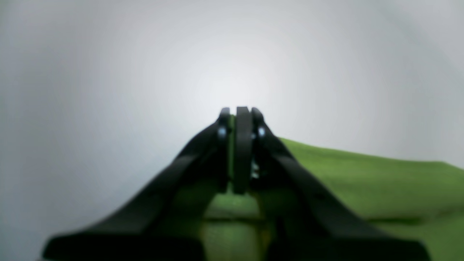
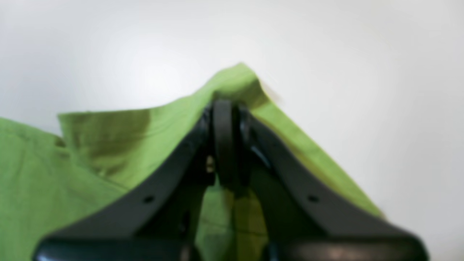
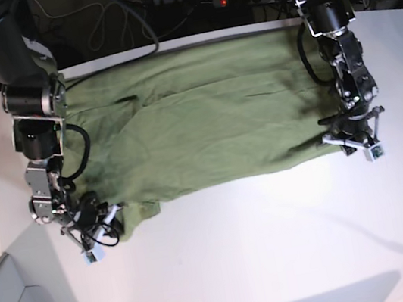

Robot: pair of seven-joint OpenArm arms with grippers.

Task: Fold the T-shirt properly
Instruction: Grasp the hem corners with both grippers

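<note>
T-shirt (image 3: 205, 127) spread flat across white table (image 3: 278, 246), far edge along the table's back. Left gripper (image 3: 353, 138) pinched shut on the near hem corner (green cloth between the pads in the wrist view). Right gripper (image 3: 98, 227) clamped tight on the opposite near corner, cloth peaking over its tips.

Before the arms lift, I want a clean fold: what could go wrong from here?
1. The right gripper pinches the T-shirt close to a corner, so the thin cloth may slip out.
2. The left gripper shows only a sliver of cloth between its jaws; that hold may be shallow.
3. The shirt lies wrinkled on the table, so creases could get folded in.
</note>
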